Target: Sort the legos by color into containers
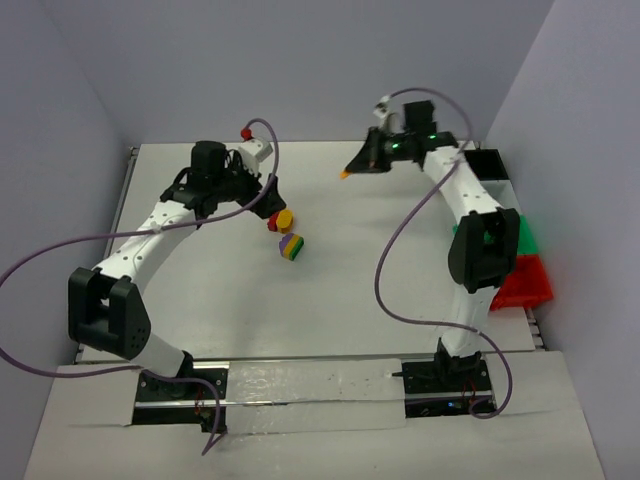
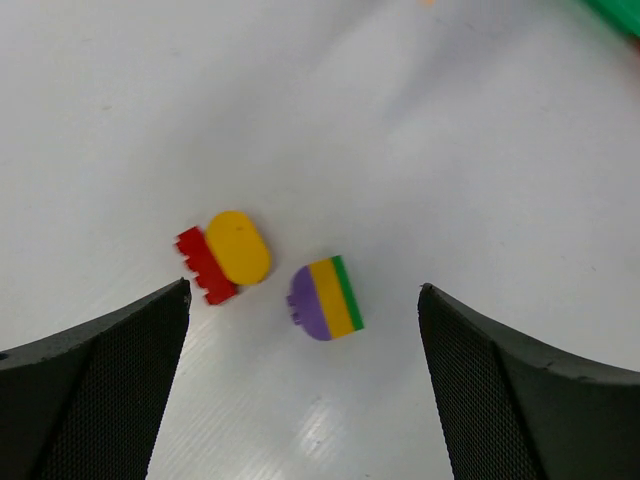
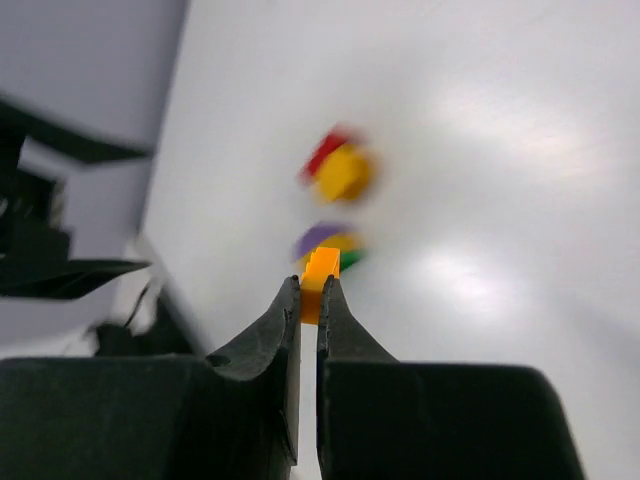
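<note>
Pinching blocky orange brick (image 3: pixel 320 268), right gripper (image 3: pixel 309 292); rounded striped block (image 2: pixel 325 297) beyond

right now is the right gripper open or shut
Shut: the right gripper pinches a small orange plastic brick between its jaws.

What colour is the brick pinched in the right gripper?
Orange: the brick in the right gripper shows best in the right wrist view.

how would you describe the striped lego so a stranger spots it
On the white table, left of centre, two small lego pieces lie close together. Take the one nearer the arm bases, the striped block. Unlike the red and yellow piece beside it, it shows purple, yellow and green bands.
</note>
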Robot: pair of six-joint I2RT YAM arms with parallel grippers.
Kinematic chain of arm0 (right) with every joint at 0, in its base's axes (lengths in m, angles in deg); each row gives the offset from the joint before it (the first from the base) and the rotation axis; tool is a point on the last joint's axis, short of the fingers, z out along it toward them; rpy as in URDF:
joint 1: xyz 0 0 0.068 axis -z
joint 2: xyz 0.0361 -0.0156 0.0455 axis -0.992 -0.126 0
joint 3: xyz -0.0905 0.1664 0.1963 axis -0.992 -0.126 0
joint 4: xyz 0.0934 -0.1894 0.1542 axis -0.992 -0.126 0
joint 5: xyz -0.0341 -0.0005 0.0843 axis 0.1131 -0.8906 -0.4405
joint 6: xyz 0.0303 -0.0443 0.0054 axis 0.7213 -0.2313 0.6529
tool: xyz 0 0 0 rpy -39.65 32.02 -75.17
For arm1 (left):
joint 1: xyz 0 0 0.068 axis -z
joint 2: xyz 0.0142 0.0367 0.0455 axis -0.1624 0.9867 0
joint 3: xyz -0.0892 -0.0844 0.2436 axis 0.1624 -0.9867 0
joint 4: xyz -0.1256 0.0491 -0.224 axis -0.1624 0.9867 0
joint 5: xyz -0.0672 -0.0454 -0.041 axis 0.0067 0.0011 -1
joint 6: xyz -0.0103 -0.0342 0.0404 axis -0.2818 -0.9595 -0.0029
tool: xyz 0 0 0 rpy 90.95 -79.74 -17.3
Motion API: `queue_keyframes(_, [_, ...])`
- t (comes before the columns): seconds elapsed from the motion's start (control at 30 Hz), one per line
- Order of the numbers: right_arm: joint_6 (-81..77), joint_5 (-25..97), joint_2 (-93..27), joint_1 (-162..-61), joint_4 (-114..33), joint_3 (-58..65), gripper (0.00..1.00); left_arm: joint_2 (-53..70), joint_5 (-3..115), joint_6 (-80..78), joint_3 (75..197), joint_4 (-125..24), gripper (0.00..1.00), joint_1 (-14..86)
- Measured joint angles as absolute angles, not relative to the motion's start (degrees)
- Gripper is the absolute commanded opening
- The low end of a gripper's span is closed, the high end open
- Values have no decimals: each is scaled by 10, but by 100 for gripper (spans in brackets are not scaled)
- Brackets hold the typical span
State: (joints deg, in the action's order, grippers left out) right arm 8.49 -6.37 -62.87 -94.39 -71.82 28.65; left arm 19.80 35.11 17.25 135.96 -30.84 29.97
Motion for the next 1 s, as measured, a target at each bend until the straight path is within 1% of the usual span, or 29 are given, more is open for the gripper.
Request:
queue_keyframes(0.07, [61,-12,-629,-876,-736,333,0,198,371,152,1360,-316,99,282])
queue_keyframes(0.17, [21,109,-630,-783,-755,407,0,202,402,123,1361,-320,99,273])
queue_keyframes(0.3, [-30,244,-649,-717,-761,497,0,234,432,105,1380,-318,99,276])
queue_keyframes(0.47, [-76,338,-724,-698,-752,563,0,256,461,99,1383,-314,99,276])
queue_keyframes(0.67, [-104,385,-831,-700,-759,567,0,256,476,99,1383,-313,99,276])
queue_keyframes(0.83, [-114,413,-872,-700,-767,567,0,255,487,115,1383,-312,99,276])
queue_keyframes(0.93, [-121,429,-876,-700,-767,567,4,255,490,128,1383,-309,99,276])
queue_keyframes(1.0, [-126,438,-877,-700,-766,567,11,255,491,137,1383,-305,99,276])
